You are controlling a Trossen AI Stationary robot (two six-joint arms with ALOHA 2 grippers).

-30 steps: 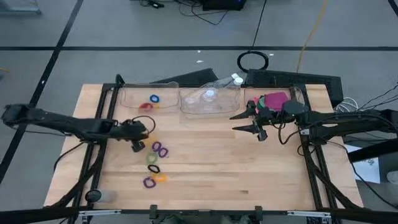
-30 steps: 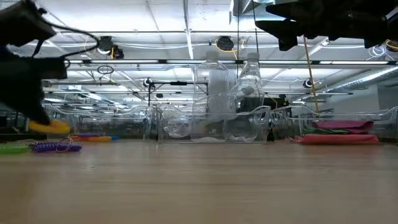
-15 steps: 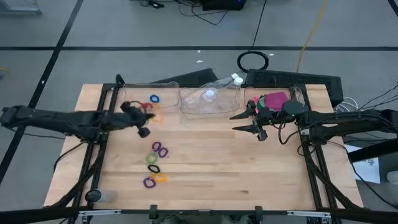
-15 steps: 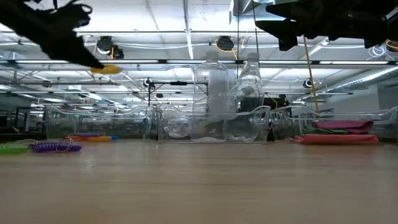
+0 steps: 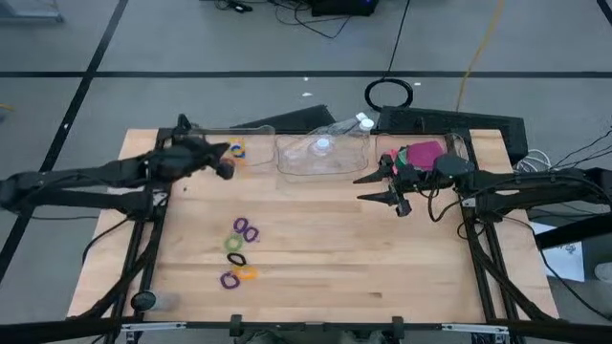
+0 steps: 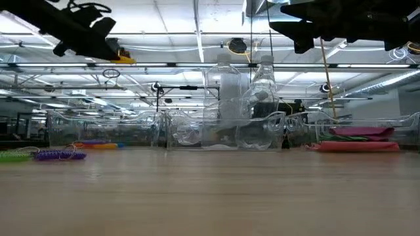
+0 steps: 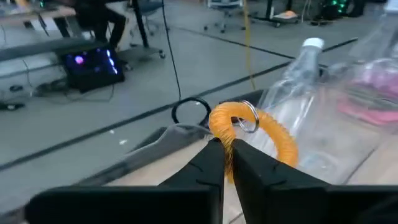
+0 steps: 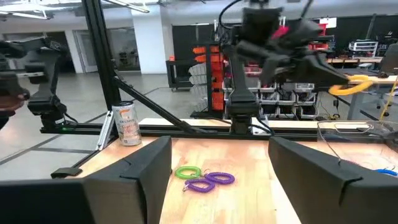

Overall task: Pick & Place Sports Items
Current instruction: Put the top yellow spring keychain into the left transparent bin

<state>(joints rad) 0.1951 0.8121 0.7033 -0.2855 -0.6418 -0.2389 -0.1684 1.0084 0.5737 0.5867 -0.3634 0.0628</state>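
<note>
My left gripper [image 5: 228,161] is shut on an orange coiled elastic ring [image 7: 264,129] that carries a small metal ring. It hangs high over the left clear bin [image 5: 215,148] at the far edge; the low view shows the gripper [image 6: 111,51] well above the table. More rings, purple [image 5: 246,229], green [image 5: 234,245], black and orange, lie flat on the wood at left centre. My right gripper [image 5: 367,188] hovers open and holds nothing, beside the right bin. In that bin lie pink [image 5: 423,153] and green flat pieces. My left gripper pinches the orange ring's near side [image 7: 221,126] between its two fingertips. The fingers [image 7: 208,163] reach nearly level, slanting a little down toward the far edge. The ring stands out beyond the fingertips, lifted clear above the bin.
Three clear bins line the far edge; the middle one [image 5: 323,158] holds plastic bottles [image 6: 226,98]. A blue ring and a red ring lie in the left bin. Black frame posts stand at the table's left and right sides. Bare wood [image 5: 382,258] spreads across the near and middle table.
My left gripper has risen from table height beside the loose rings. It has swung toward the far edge, over the left bin, tipping from steeply down to nearly level. It stays shut on the orange ring, which is now lifted clear.
</note>
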